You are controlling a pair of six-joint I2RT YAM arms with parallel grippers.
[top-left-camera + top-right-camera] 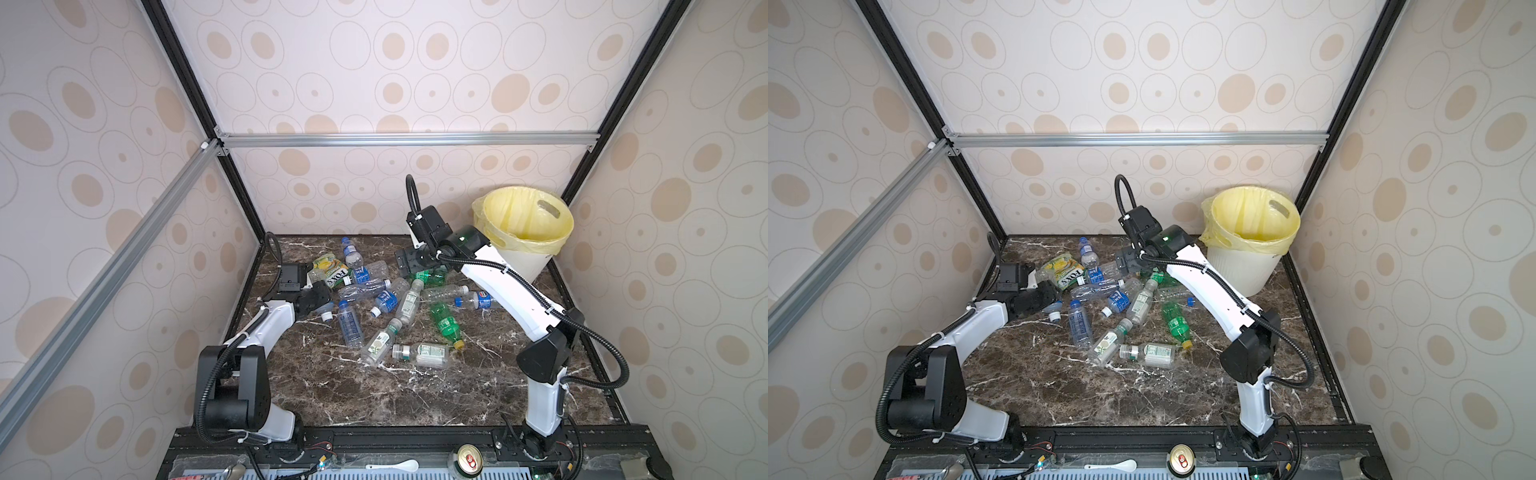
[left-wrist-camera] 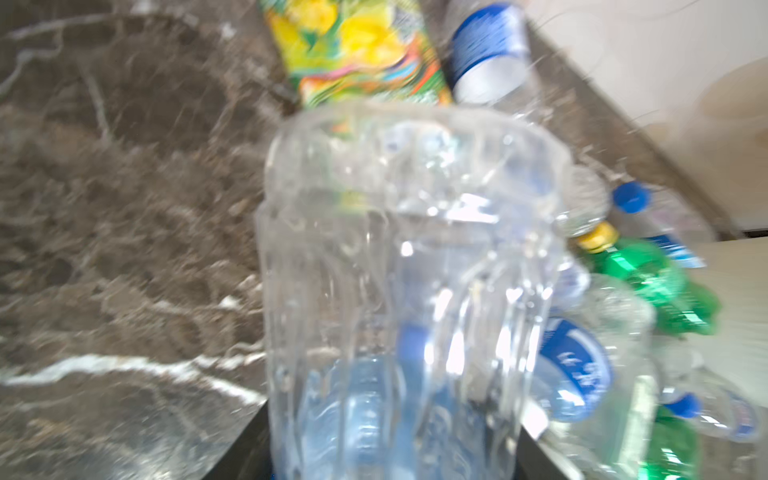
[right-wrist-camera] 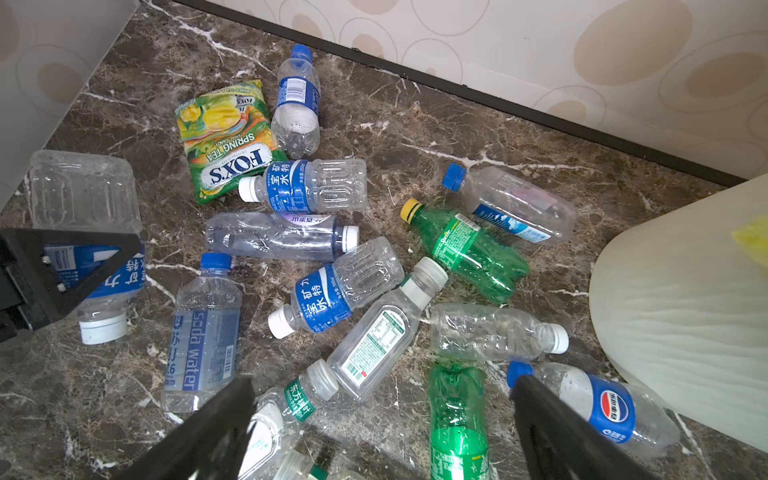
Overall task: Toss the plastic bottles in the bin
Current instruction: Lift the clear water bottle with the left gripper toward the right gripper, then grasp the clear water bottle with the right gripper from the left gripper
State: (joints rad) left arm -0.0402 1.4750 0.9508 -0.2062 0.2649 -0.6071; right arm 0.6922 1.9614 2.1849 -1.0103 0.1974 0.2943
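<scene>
Crowding the far half of table [image 1: 374,395]: bottles [image 1: 409,301], cornered bin [image 1: 521,266].

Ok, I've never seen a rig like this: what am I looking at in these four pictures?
Two white robot arms are mounted at the near edge of a dark marbled tabletop, each ending in a two-finger gripper. The two wide pictures are top views from one overhead camera pair. The other two come from cameras on the arms' wrists, looking past the fingers. On the tabletop lie small plastic bottles, mostly clear with blue labels, a few green, plus a flat yellow-green snack packet. At the far right stands a round white bin lined with a pale yellow bag. The left gripper is closed on a clear bottle with a blue label and white cap, which fills its wrist view. The right gripper hangs open above the pile, holding nothing.
</scene>
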